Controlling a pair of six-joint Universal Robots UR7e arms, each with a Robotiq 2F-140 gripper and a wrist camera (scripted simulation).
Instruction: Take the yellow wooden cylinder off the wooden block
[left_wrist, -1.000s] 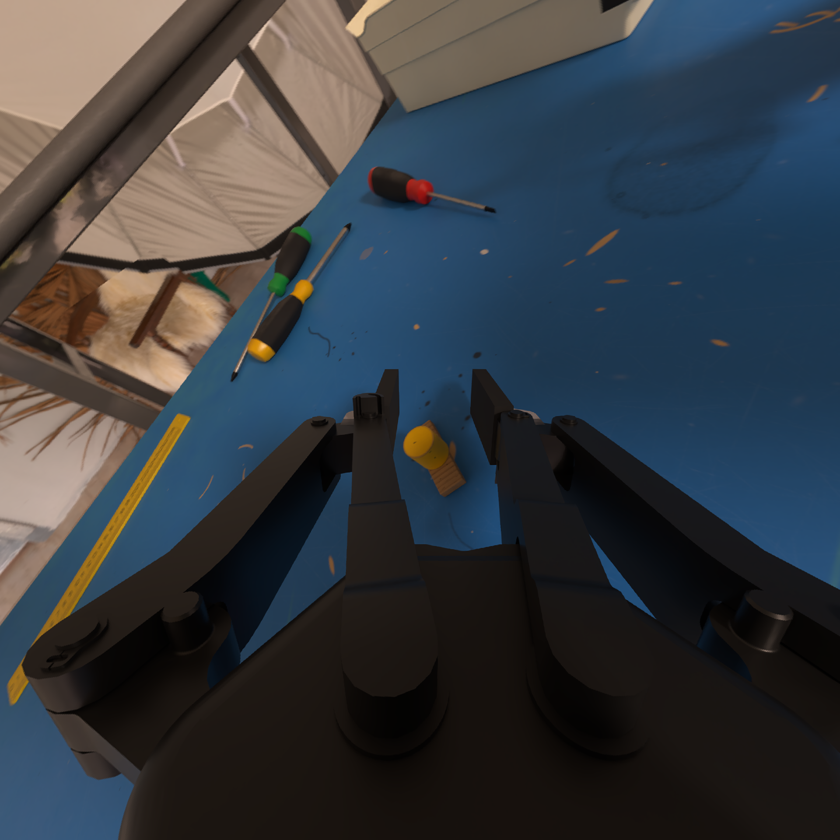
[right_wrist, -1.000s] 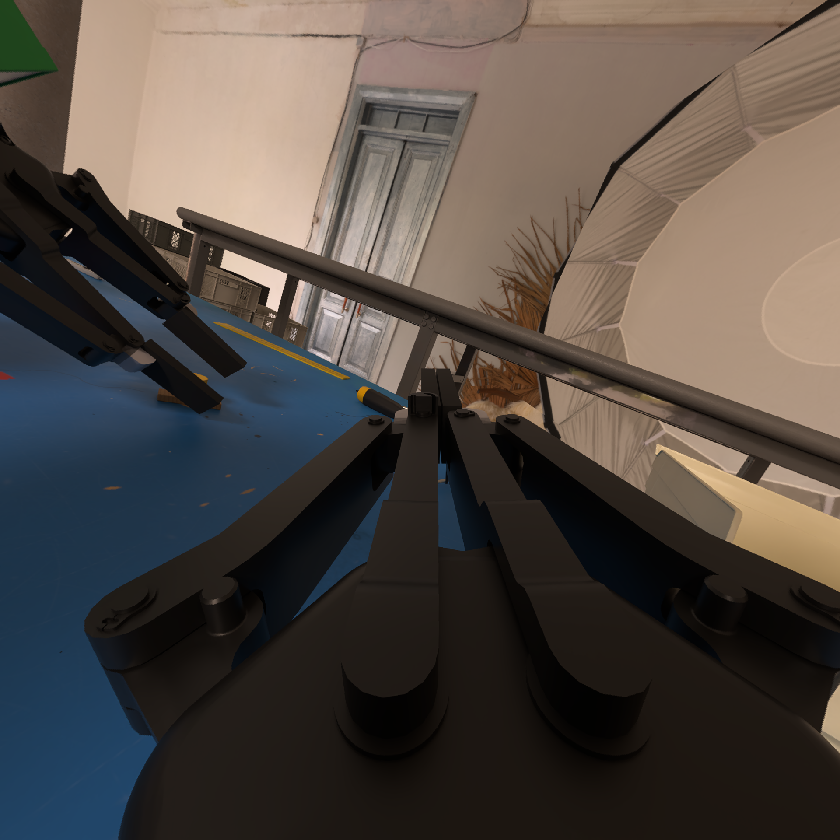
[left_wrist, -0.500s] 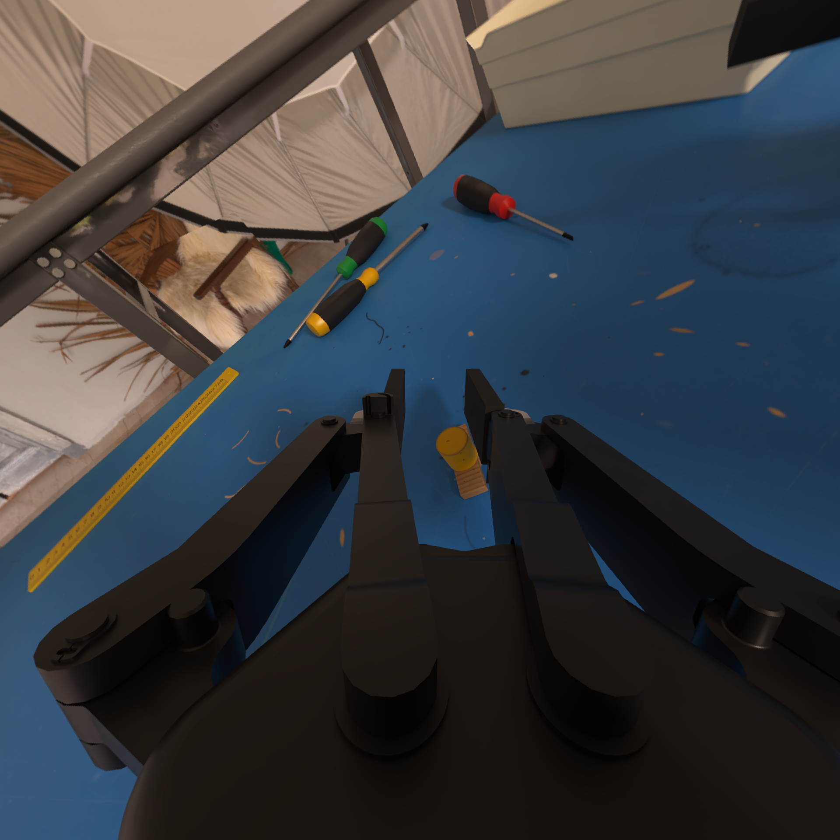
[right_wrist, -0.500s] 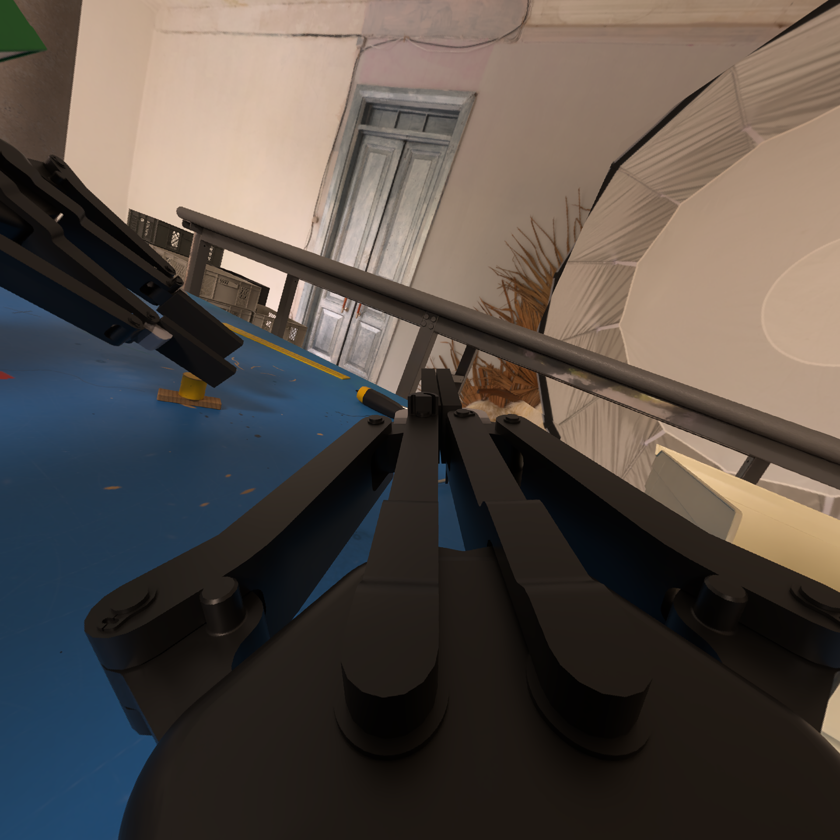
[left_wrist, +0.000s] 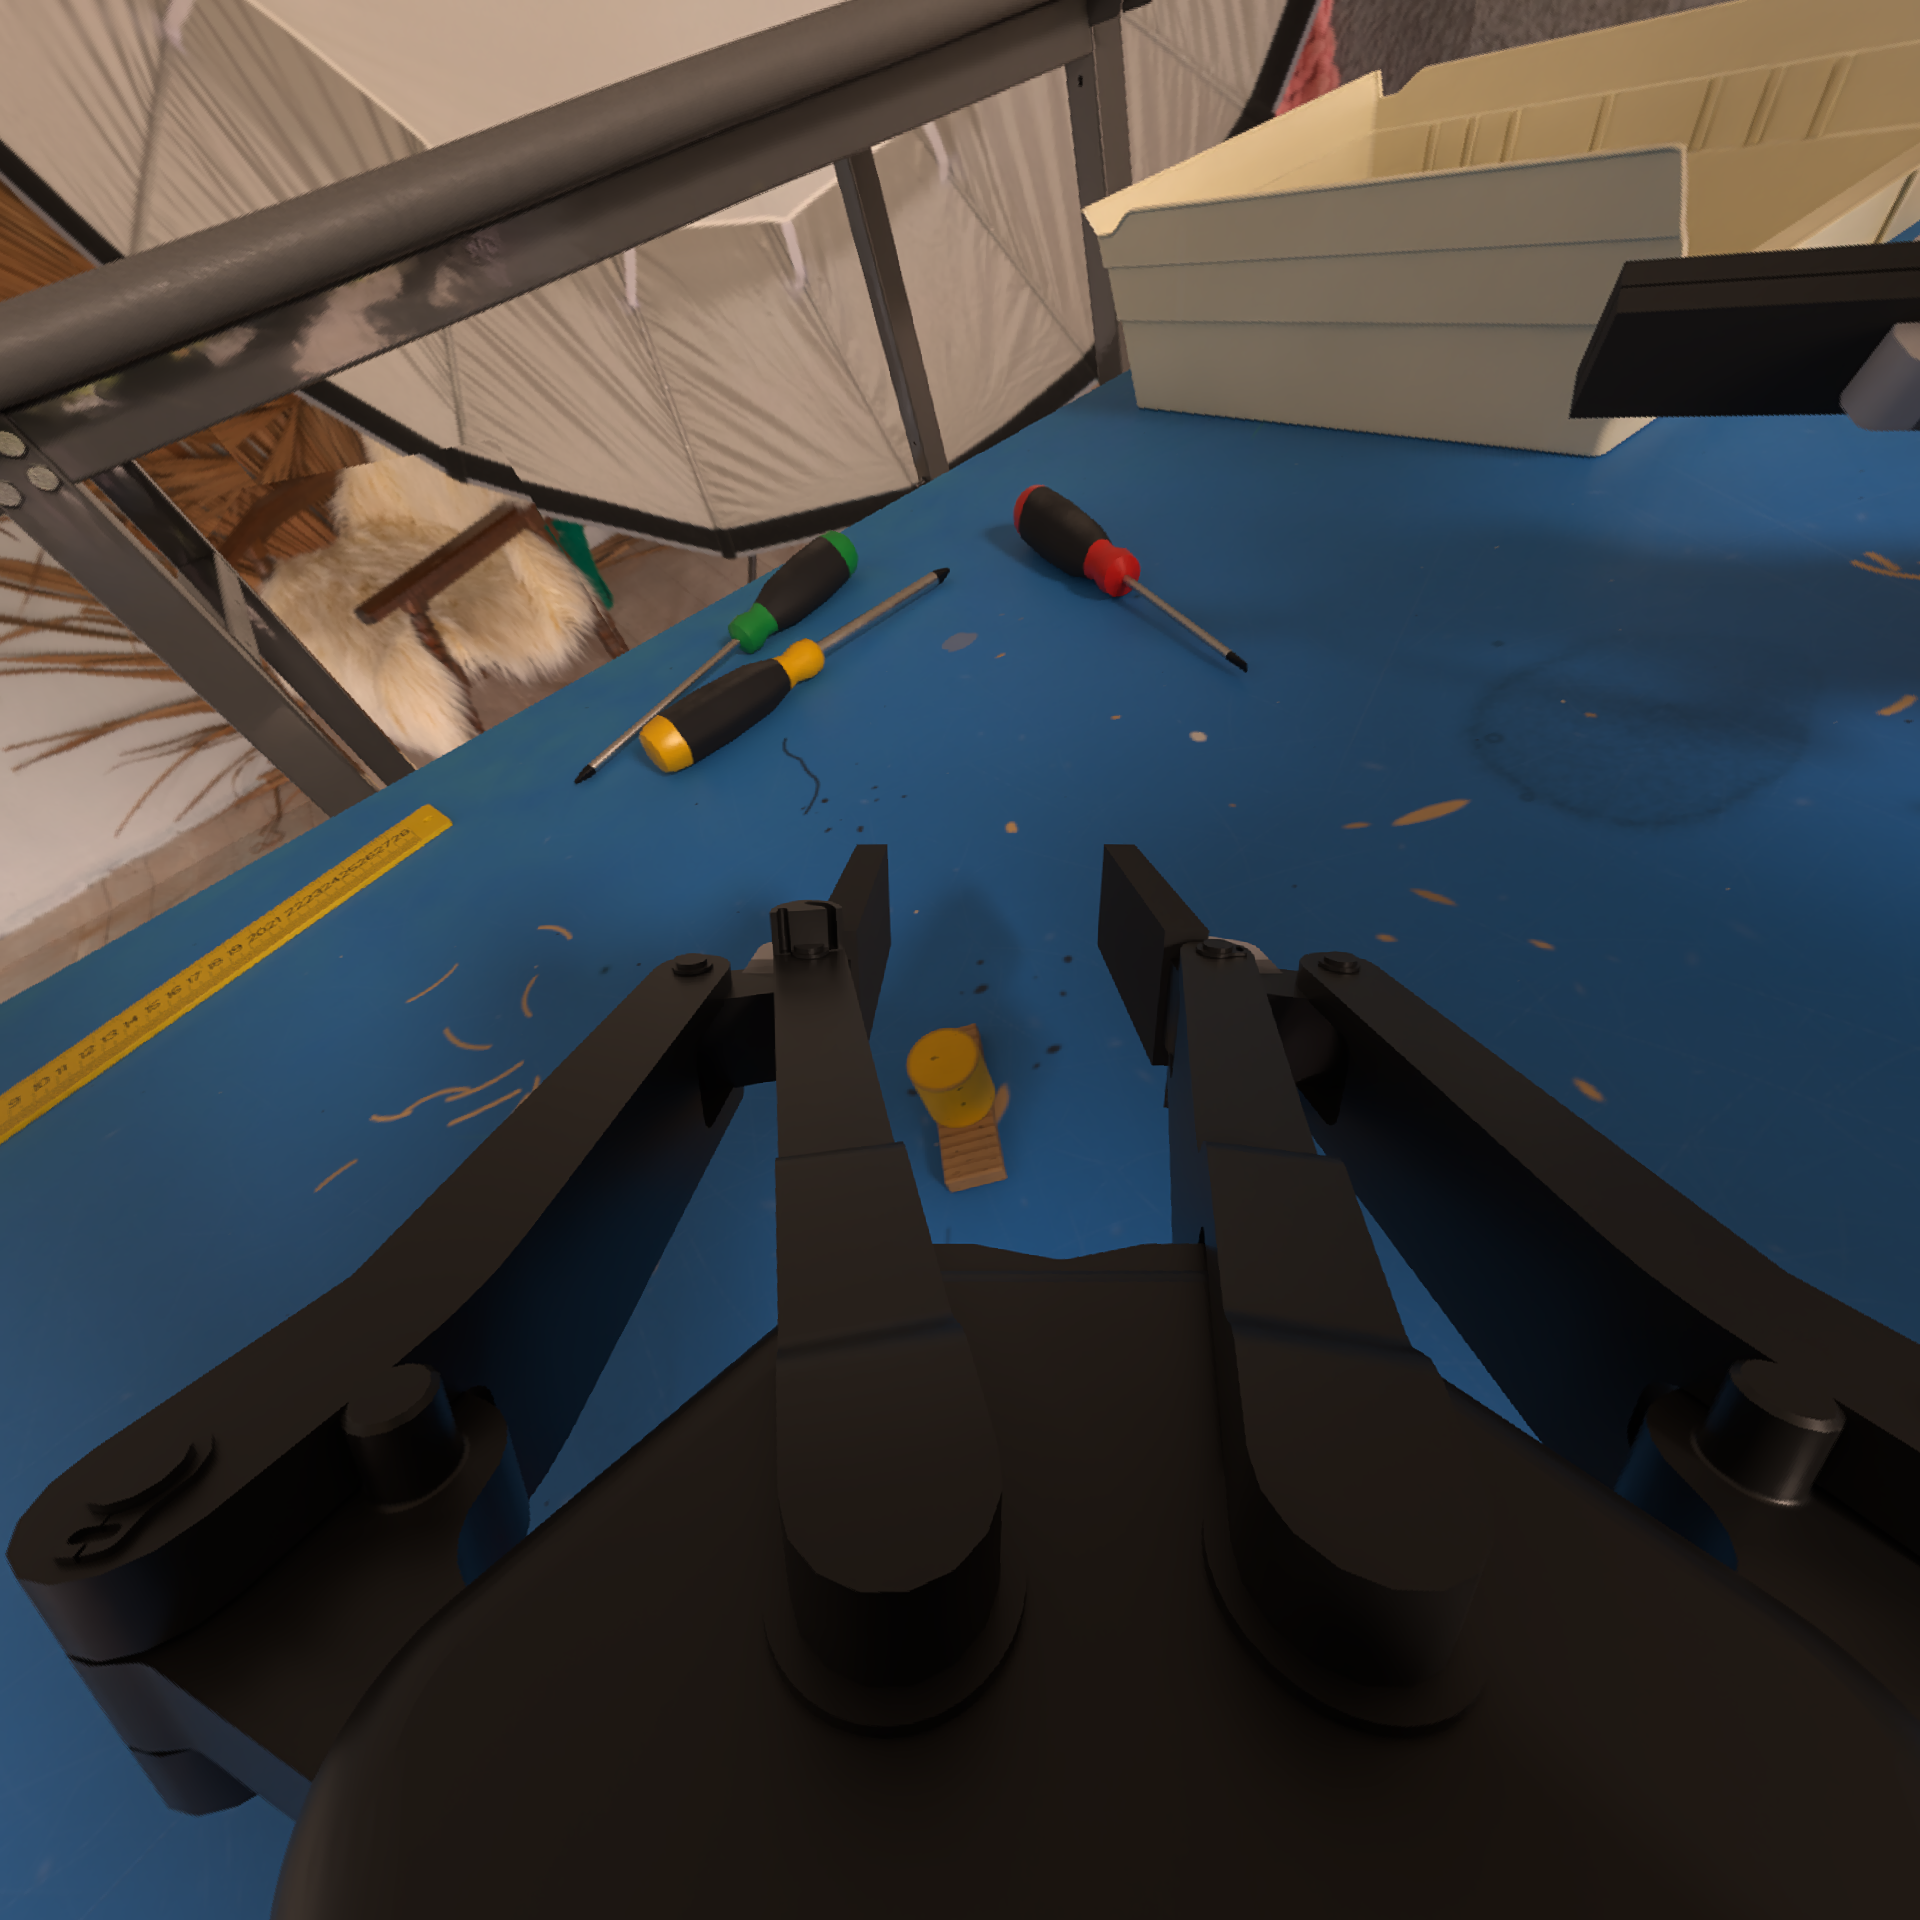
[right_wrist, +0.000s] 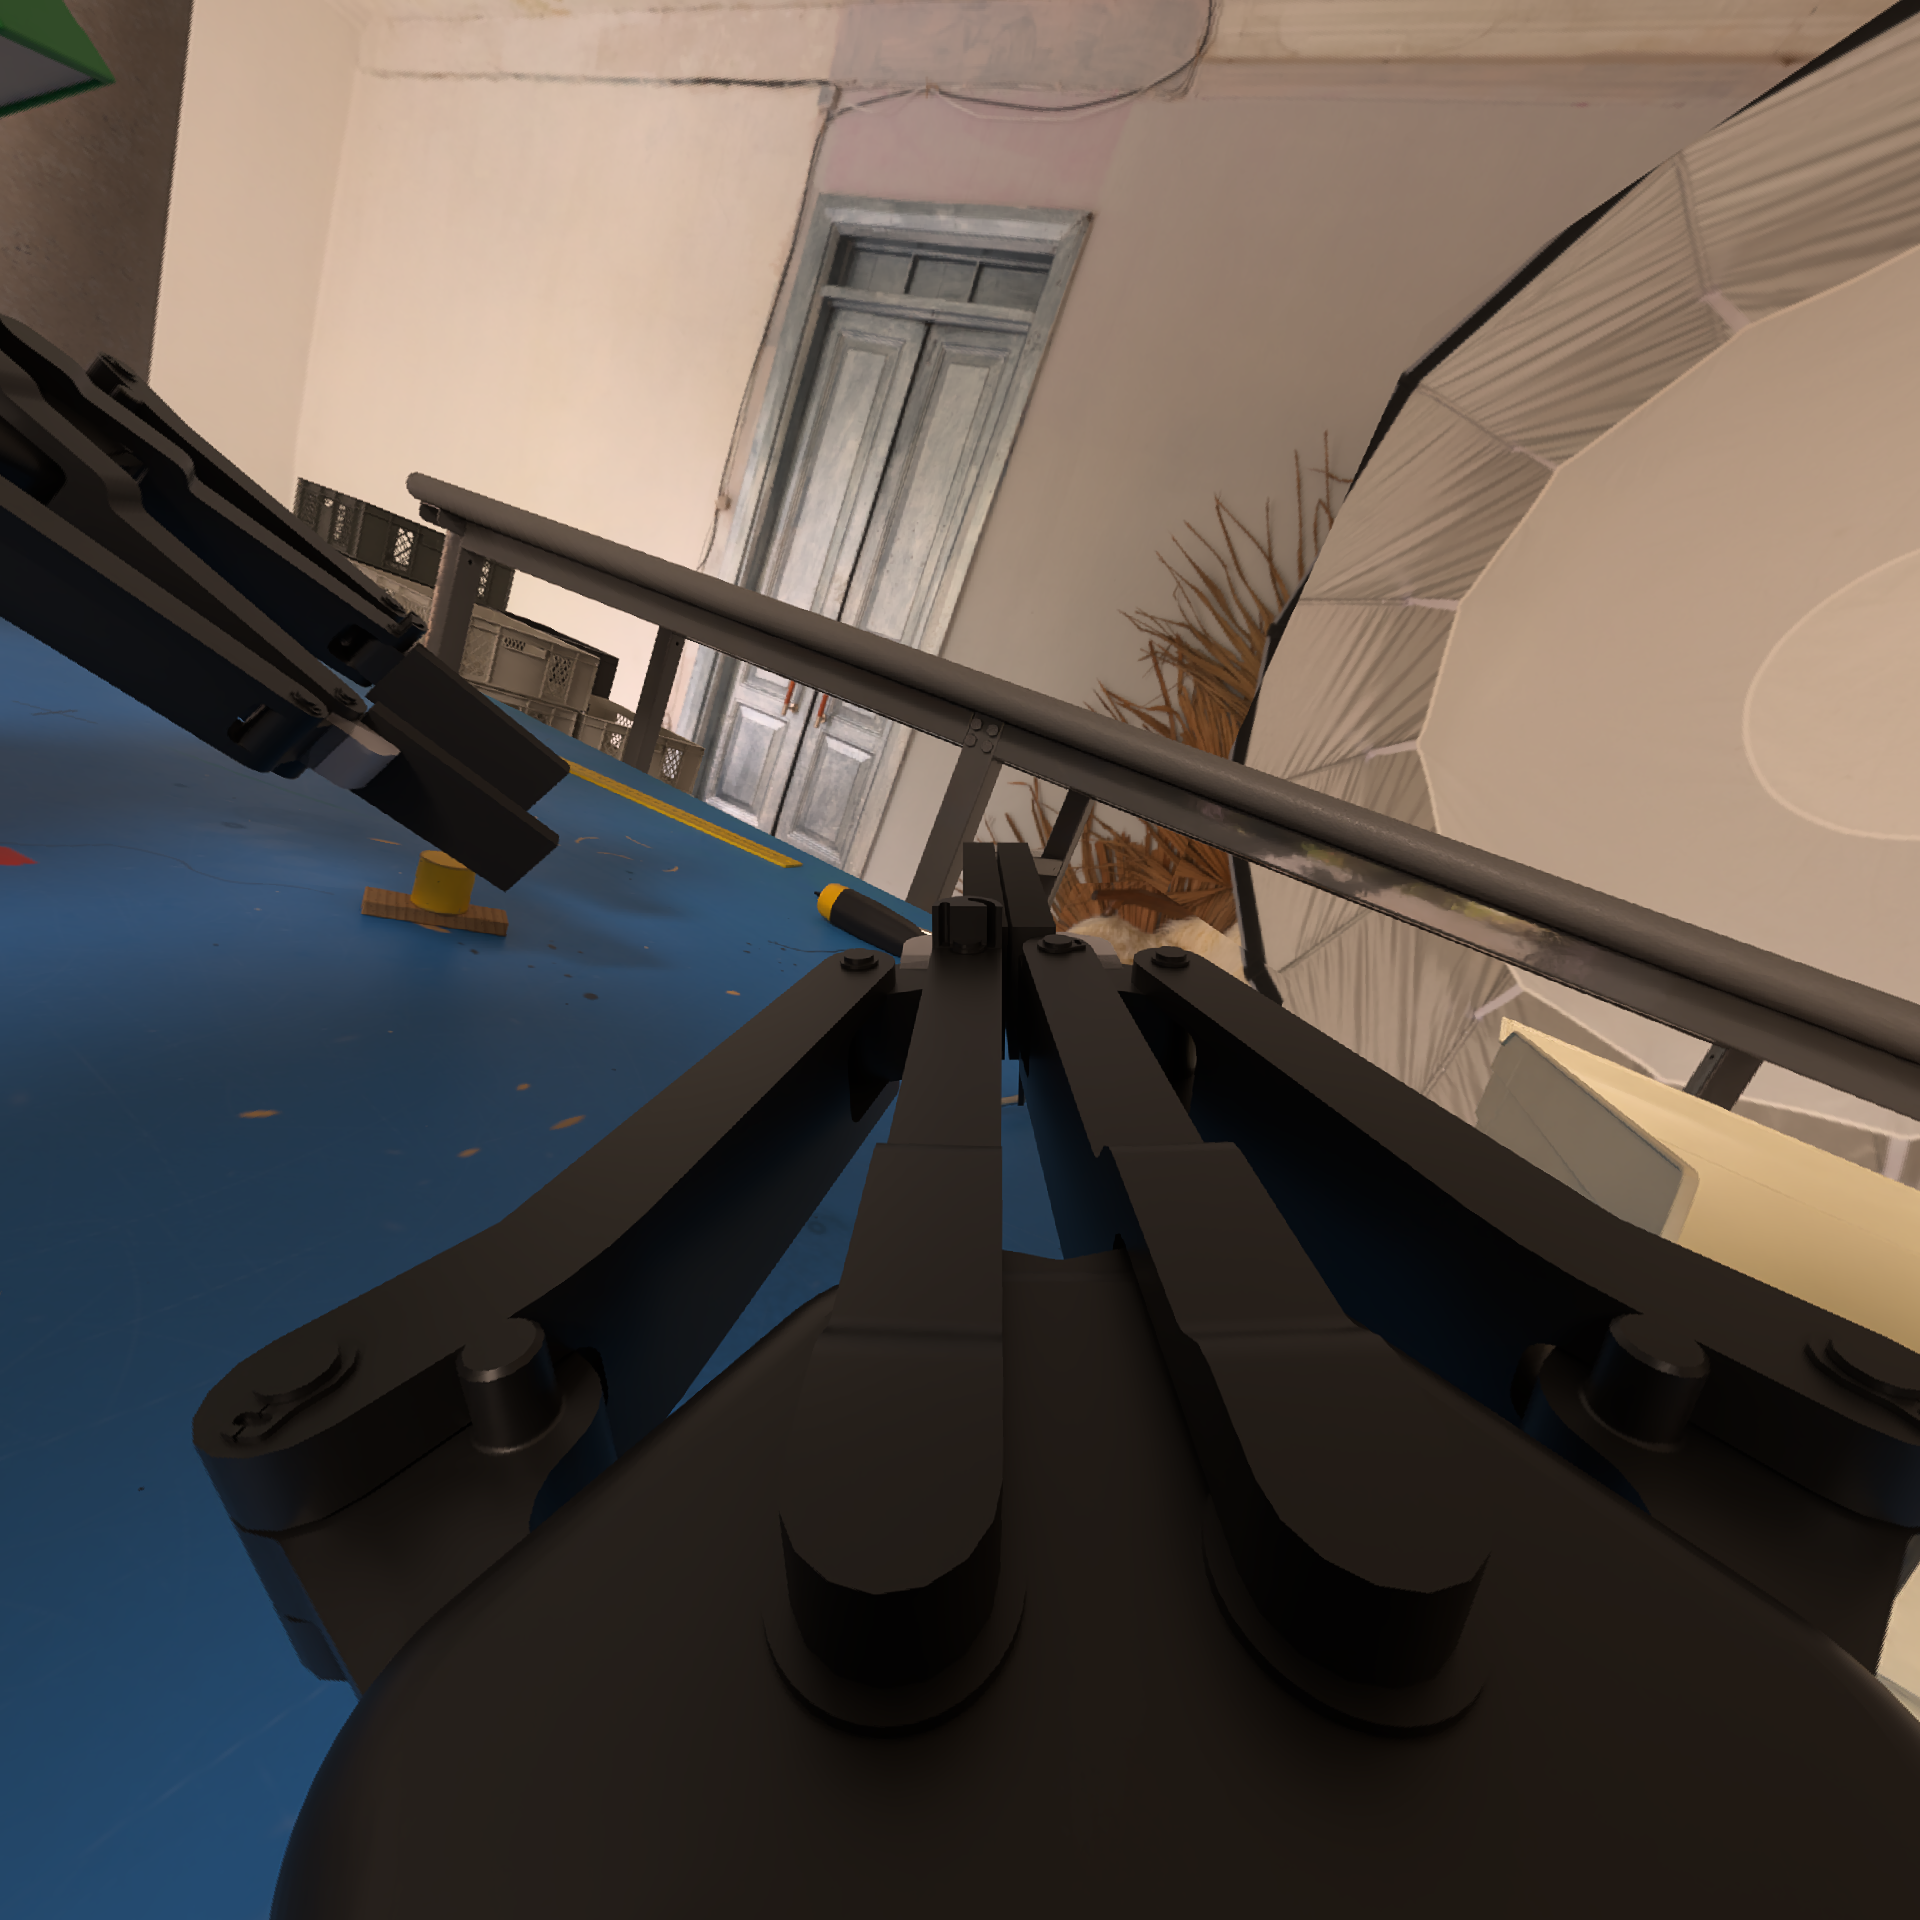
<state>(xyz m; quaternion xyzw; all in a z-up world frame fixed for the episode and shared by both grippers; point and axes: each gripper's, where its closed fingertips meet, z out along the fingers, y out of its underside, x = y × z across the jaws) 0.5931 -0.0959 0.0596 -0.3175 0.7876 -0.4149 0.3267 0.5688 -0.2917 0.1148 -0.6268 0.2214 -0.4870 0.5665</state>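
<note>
A short yellow wooden cylinder (left_wrist: 951, 1075) stands upright on a flat wooden block (left_wrist: 974, 1155) on the blue table. My left gripper (left_wrist: 995, 914) is open and empty, raised above and a little past the cylinder. In the right wrist view the cylinder (right_wrist: 442, 881) and block (right_wrist: 434, 913) show at the left, with the left gripper's fingers (right_wrist: 468, 774) hanging just above them, apart from them. My right gripper (right_wrist: 1001, 873) is shut and empty, far from the block.
Three screwdrivers lie beyond the block: green-handled (left_wrist: 795, 592), yellow-handled (left_wrist: 727, 707), red-handled (left_wrist: 1075, 540). A cream bin (left_wrist: 1382, 312) stands at the far right. A yellow ruler (left_wrist: 223, 961) lies along the table's left edge. A grey rail (left_wrist: 520, 197) borders the table.
My left gripper has risen and pulled away from the cylinder, and its fingers have opened wider. The cylinder stays on the block. The right gripper has not moved.
</note>
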